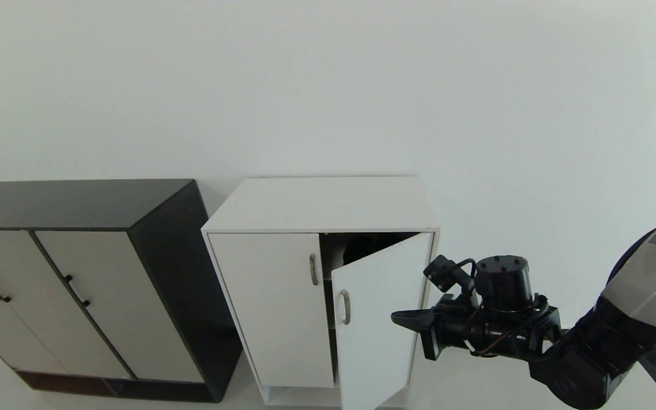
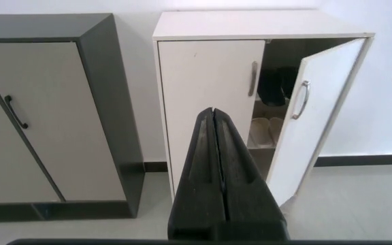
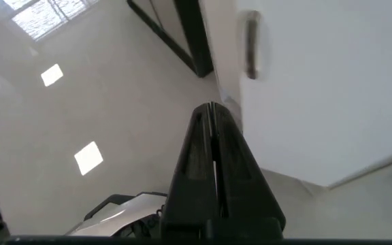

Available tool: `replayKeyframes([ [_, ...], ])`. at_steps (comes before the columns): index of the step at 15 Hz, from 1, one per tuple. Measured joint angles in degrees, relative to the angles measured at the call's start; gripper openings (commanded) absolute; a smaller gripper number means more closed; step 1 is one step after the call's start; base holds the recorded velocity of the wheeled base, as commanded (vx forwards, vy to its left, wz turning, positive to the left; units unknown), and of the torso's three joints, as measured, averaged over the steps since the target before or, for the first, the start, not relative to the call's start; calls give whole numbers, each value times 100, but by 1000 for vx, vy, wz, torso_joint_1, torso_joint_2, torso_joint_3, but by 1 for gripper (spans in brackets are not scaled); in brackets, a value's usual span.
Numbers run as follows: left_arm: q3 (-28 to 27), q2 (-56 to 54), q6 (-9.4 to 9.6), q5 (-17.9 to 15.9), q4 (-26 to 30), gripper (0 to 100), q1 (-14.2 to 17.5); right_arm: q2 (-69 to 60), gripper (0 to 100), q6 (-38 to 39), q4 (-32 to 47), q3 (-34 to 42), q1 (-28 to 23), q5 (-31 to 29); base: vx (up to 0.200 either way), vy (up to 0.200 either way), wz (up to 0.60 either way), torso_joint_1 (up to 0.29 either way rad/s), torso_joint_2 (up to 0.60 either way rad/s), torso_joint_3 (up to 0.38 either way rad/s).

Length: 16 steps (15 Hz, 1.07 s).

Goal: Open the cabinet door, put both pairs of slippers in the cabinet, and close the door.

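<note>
Jaws of right gripper [image 1: 397,316] clenched, empty; cabinet door [image 1: 376,319] ajar just ahead. Left gripper [image 2: 214,114] likewise clenched; slippers [image 2: 267,129] shelved beyond its tips (second pair uncertain). Handle [image 3: 251,44] lies past the right tips: a glancing push may slip off.

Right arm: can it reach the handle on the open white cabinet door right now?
Probably yes. The right gripper, shut, sits about level with the handle on the outer face of the half-open door, and nothing stands between them. It would need to open before it could grasp the handle.
</note>
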Motion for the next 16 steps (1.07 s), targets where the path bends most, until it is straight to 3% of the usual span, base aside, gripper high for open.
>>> replayKeyframes([
  [6, 0, 0, 0, -9, 0, 0, 0, 384, 0, -13, -77, -238, 0, -13, 200, 0, 0, 4, 3, 3],
  [16, 0, 0, 2, -9, 0, 0, 0, 802, 0, 33, -88, -767, -66, -5, 0, 0, 0, 0, 0, 0],
])
